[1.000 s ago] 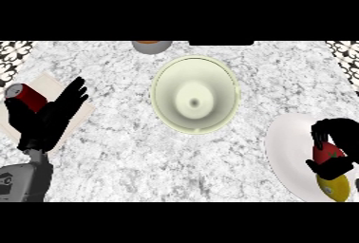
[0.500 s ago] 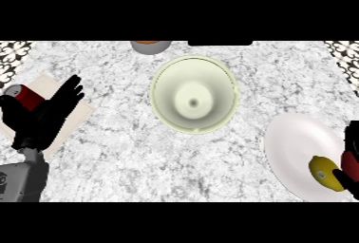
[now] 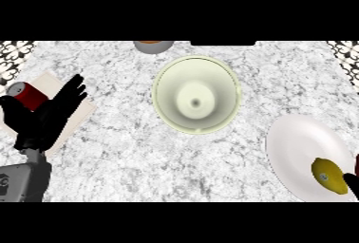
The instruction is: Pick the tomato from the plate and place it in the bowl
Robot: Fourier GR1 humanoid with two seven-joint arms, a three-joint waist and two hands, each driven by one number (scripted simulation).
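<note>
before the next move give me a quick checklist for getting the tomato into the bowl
1. Bowl free to receive: ok, nothing lies in it.
2. Tomato located: cannot tell. None shows on the plate, only a dark red sliver at the view's right edge.
3. Right hand holding something: cannot tell, only a black bit of it shows at the right edge.
4. Left hand out of the way: ok, open at the left beside the red can, apart from the bowl.
5. Counter between plate and bowl: ok, bare.
6. Yellow fruit settled: ok, it lies on the plate near the lower right rim.
</note>
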